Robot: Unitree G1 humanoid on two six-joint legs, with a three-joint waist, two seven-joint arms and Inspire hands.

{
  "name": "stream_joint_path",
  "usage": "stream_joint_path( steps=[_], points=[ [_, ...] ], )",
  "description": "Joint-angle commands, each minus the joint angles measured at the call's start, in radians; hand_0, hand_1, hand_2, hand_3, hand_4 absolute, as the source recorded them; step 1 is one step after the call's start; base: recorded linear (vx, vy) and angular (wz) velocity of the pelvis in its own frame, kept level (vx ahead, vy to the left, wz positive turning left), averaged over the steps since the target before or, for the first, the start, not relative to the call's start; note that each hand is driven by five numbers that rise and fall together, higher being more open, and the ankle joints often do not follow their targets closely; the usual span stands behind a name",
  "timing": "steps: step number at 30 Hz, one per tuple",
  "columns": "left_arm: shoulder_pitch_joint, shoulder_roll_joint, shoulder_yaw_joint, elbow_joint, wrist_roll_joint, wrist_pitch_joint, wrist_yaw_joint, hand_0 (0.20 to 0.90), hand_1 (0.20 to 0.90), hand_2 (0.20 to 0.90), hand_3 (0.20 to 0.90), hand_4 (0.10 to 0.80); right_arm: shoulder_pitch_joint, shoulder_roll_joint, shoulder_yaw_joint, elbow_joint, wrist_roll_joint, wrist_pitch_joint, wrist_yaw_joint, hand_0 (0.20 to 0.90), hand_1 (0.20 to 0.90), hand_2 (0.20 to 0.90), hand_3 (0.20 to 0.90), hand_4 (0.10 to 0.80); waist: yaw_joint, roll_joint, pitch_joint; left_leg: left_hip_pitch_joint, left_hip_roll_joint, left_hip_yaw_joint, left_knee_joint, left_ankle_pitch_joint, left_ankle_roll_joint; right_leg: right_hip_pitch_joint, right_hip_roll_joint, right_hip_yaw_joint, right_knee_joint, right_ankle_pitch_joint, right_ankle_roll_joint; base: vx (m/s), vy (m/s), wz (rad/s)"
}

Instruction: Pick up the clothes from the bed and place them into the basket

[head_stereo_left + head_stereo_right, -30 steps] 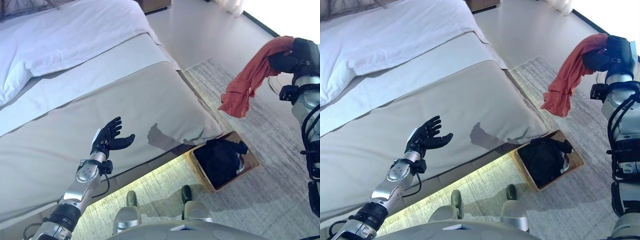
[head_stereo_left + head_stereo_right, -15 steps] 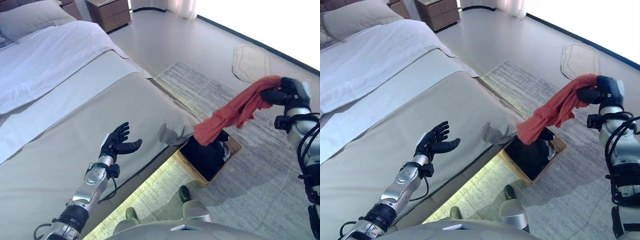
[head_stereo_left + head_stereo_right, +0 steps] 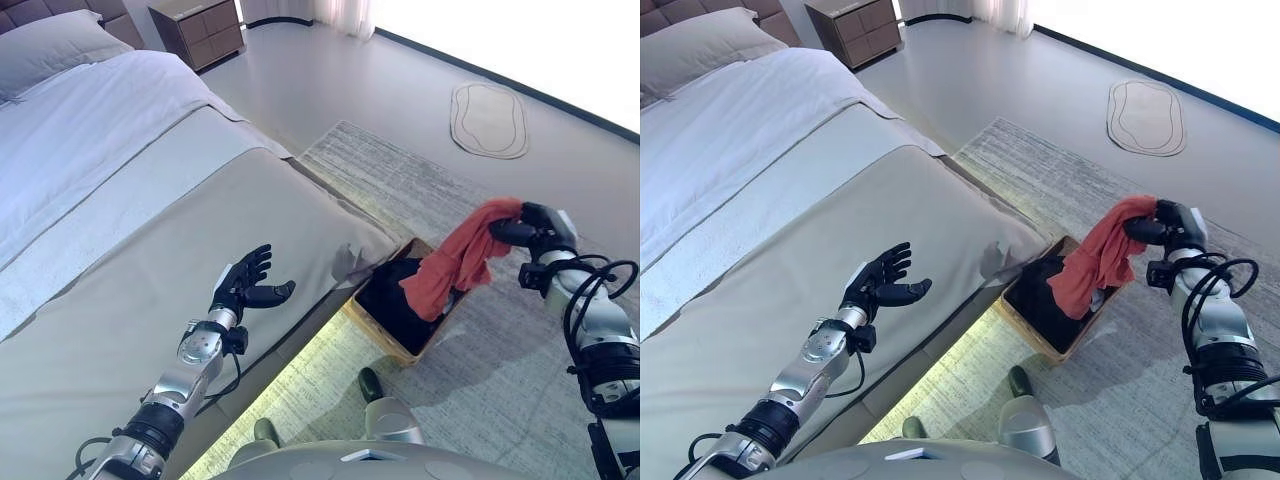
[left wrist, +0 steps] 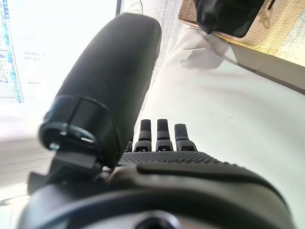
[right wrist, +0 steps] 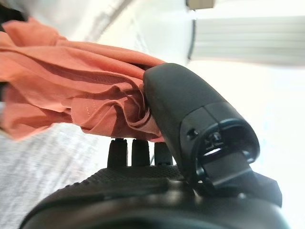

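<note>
- Orange garment (image 3: 1095,262) pinched in the right hand (image 3: 1162,222) at right of centre of the frame, thumb and fingers clamped on its top edge, as seen up close in the right wrist view (image 5: 90,95).
- Hangs down and to the left from that hand, lower end hanging over the dark clothing (image 3: 1040,292) already inside the basket.
- Cannot tell whether the lowest fold touches the dark clothing or only hangs just above it.
- Basket on the grey rug (image 3: 400,180) at lower centre, tucked against the corner of the bed (image 3: 150,240); far rim and part of the interior hidden by the orange garment.
- Left hand (image 3: 245,288) held palm facing right above the beige bed cover at lower left of centre, fingers spread and relaxed, holding nothing; in the left wrist view only fingertips (image 4: 157,130) showing past the thumb.
- No loose clothes visible on the part of the bed in frame; head of the bed cut off at the upper left edge.
- Pillow (image 3: 50,50) at the upper left corner, wooden nightstand (image 3: 195,28) at top centre-left, small oval mat (image 3: 488,118) on the floor at upper right.
</note>
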Motion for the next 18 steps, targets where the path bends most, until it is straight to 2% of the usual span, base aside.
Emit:
stream_joint_path(
  steps=[1,3,4,5,11,18],
  points=[
    [-0.105,0.002,-0.019,-0.011,0.035,-0.063,0.007,0.900,0.900,0.900,0.900,0.800,-0.147,-0.034,-0.009,0.033,-0.030,-0.087,-0.030,0.300,0.300,0.300,0.200,0.100,0.039,0.004,-0.044,0.038,0.060,-0.053,0.006,-0.073,-0.015,-0.029,-0.020,-0.030,0.075,-0.002,0.000,0.000,0.000,0.00],
    [-0.109,0.001,-0.023,-0.012,0.035,-0.063,0.010,0.900,0.900,0.900,0.900,0.800,-0.153,-0.026,-0.003,0.060,-0.030,-0.081,-0.046,0.300,0.300,0.300,0.200,0.100,0.042,0.007,-0.040,0.038,0.061,-0.055,0.006,-0.073,-0.015,-0.030,-0.020,-0.032,0.075,-0.001,-0.001,0.000,0.000,0.00],
    [-0.111,0.002,-0.026,-0.014,0.032,-0.064,0.013,0.900,0.900,0.900,0.900,0.800,-0.157,-0.024,0.002,0.088,-0.024,-0.083,-0.050,0.655,0.655,0.655,0.615,0.515,0.044,0.010,-0.038,0.037,0.062,-0.057,0.006,-0.072,-0.016,-0.030,-0.020,-0.034,0.073,-0.001,-0.002,0.000,0.000,0.00],
    [-0.113,0.002,-0.028,-0.013,0.031,-0.064,0.014,0.900,0.900,0.900,0.900,0.800,-0.160,-0.021,0.005,0.104,-0.021,-0.081,-0.052,0.900,0.900,0.900,0.900,0.800,0.046,0.011,-0.037,0.036,0.062,-0.058,0.006,-0.072,-0.016,-0.029,-0.020,-0.035,0.073,-0.001,-0.002,0.000,0.000,0.00],
    [-0.119,0.008,-0.040,-0.015,0.020,-0.070,0.021,0.900,0.900,0.900,0.900,0.800,-0.148,0.009,0.005,0.184,-0.018,-0.083,-0.101,0.900,0.900,0.900,0.900,0.800,0.052,0.024,-0.030,0.032,0.064,-0.064,0.006,-0.066,-0.019,-0.027,-0.021,-0.037,0.073,-0.002,-0.006,-0.001,0.000,0.01],
    [-0.115,0.002,-0.043,-0.020,0.020,-0.081,0.024,0.900,0.900,0.900,0.900,0.800,-0.121,0.015,-0.006,0.175,-0.019,-0.098,-0.114,0.900,0.900,0.900,0.900,0.800,0.045,0.029,-0.027,0.032,0.063,-0.061,0.006,-0.066,-0.019,-0.028,-0.020,-0.032,0.069,0.000,-0.005,0.000,0.000,0.00]
  ],
)
